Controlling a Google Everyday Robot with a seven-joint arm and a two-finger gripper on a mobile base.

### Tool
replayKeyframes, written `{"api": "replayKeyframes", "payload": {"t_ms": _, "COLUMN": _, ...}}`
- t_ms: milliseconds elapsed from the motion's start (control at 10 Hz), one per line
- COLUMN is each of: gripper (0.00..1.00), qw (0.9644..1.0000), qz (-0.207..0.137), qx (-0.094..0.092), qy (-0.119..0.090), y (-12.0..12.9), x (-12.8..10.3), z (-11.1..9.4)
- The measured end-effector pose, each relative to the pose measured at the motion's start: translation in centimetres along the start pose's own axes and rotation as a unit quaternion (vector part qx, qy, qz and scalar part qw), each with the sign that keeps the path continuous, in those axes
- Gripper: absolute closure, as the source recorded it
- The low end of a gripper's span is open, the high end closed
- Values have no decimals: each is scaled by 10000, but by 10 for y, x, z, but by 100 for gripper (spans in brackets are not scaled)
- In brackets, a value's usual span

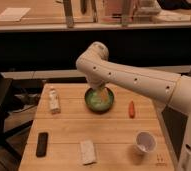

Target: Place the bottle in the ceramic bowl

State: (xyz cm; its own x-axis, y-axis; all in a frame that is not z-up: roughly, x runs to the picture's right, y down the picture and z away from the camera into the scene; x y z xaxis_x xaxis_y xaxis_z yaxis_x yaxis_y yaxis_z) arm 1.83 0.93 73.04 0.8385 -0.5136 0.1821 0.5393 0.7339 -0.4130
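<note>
Wooden worktop point(114, 131): black flat device point(41, 144) front left, white packet point(88, 151) near it. White cup point(145, 142) front right, orange piece point(132, 109) behind it.

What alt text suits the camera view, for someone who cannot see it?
A white robot arm reaches over a wooden table, its pincer hanging above the round green ceramic bowl. The small whitish red-capped plastic bottle sits left of the bowl, untouched.
</note>
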Motion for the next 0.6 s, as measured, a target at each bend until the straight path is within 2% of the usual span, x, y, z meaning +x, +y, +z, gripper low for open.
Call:
{"api": "replayKeyframes", "payload": {"t_ms": 400, "gripper": 20, "qw": 9997, "qz": -237, "qx": 4, "qy": -25, "y": -14, "x": -7, "z": 6}}
{"api": "replayKeyframes", "payload": {"t_ms": 600, "gripper": 20, "qw": 9991, "qz": -422, "qx": 55, "qy": -89, "y": -32, "x": -24, "z": 9}}
